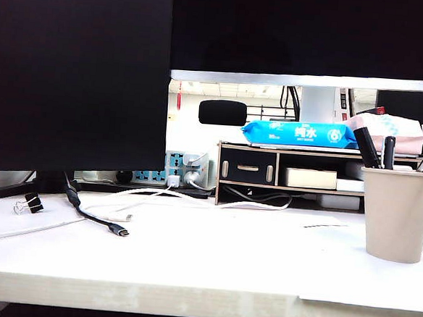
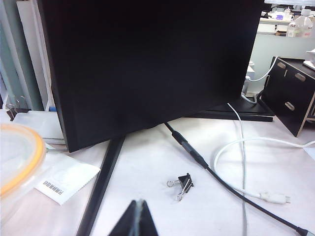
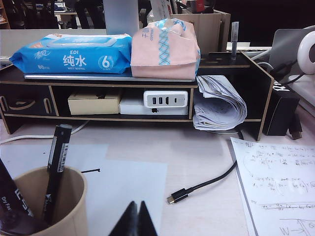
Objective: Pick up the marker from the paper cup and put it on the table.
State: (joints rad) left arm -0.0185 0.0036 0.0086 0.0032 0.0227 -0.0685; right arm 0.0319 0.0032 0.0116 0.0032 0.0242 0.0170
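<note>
Pressing together empty, left fingers point(image 2: 136, 216), right fingers point(image 3: 136, 219)

Bright, even light falls from overhead, washing the white table point(image 1: 212, 253) nearly to glare in the exterior view. The big dark monitor point(image 1: 76, 69) is featureless black there. The paper cup point(image 1: 396, 215) casts only a faint, soft shadow. Both wrist views are fairly sharp farther off, while the closed fingertips of the left gripper point(image 2: 137, 221) and right gripper point(image 3: 137, 221) are dark and slightly blurred.

Beige paper cup point(image 1: 397, 213), black marker point(image 3: 56, 169) w/ white label, white table point(image 1: 212, 253).
</note>
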